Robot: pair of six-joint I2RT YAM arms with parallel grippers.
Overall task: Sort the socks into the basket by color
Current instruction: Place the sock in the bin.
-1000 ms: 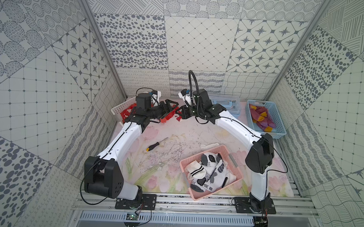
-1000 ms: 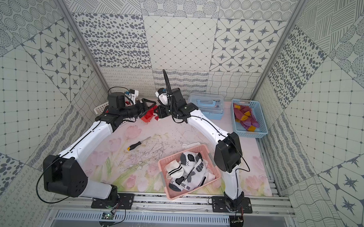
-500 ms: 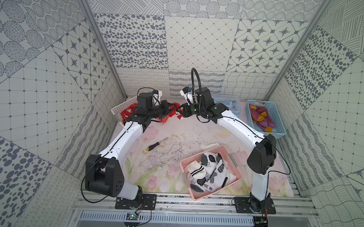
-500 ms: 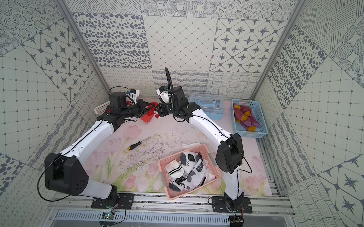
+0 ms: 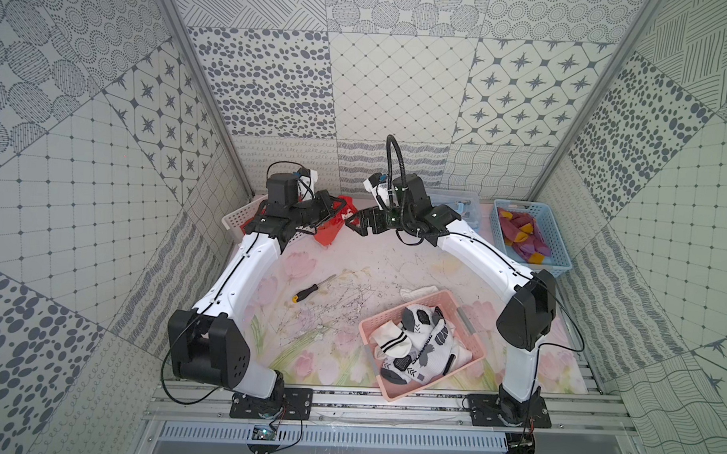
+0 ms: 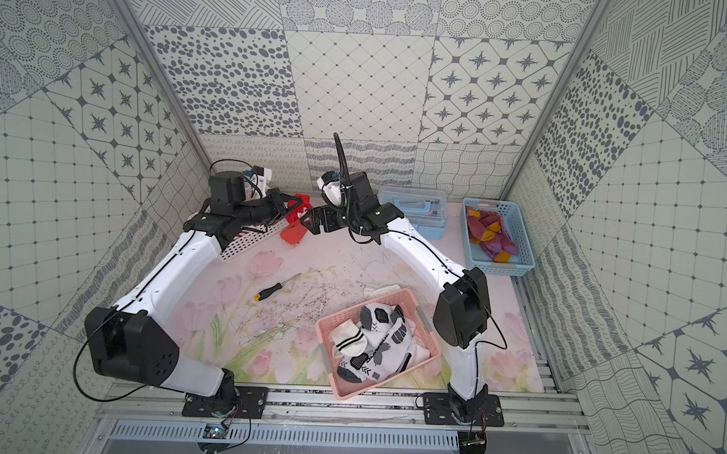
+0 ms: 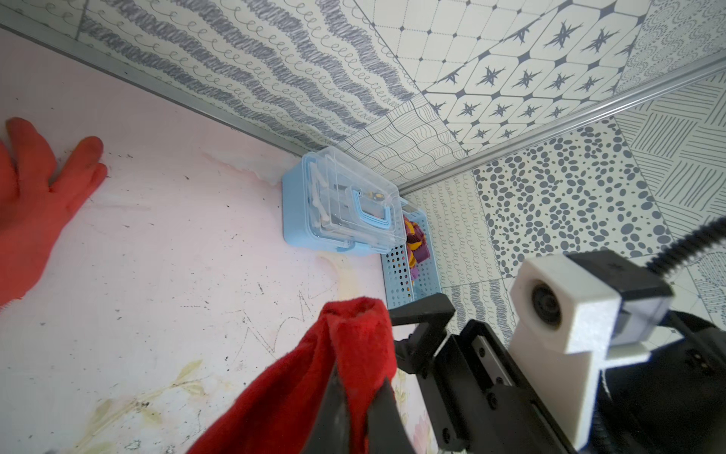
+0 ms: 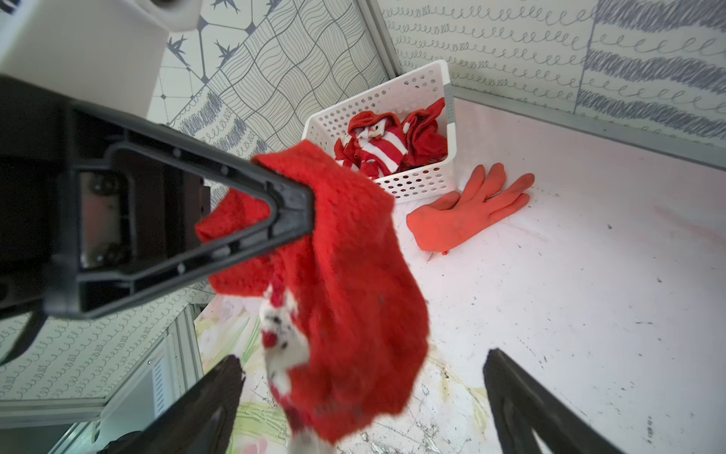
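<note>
Since a second ago the left gripper (image 7: 359, 397) has gone from spread to pinched on the red sock (image 8: 345, 251), and the right gripper (image 8: 361, 393) has gone from pinched to jaws spread wide, so the sock has passed from the right arm to the left. The main risk from here, as I judge it, is the grip: in the left wrist view the two jaws are pressed together on only a narrow fold near the sock's cuff, and the fleecy fabric could slide out while the arm swings. A second risk is a snag, since the right gripper's open jaws stand on either side of the sock's hanging lower end and could drag it if that arm pulls back crookedly. A third is a drop short of the white basket (image 8: 412, 102), which sits just behind the left gripper against the wall and already holds red socks with white stripes (image 8: 383, 147); a sock let go early would land near the orange-red glove (image 8: 467, 208) lying flat on the table just beside that basket, on the side away from the wall. The sock itself is bright red and fuzzy, limp and folded over the jaw, with a white patch flecked with dark specks along one edge; in both top views (image 5: 332, 231) (image 6: 295, 230) it hangs in the air between the two grippers. Well off behind the right gripper, a blue basket (image 5: 556, 268) holds purple socks with yellow toes (image 5: 523, 242), and near the arm bases a pink basket (image 5: 470, 344) holds white socks with black marks (image 5: 420, 342).
</note>
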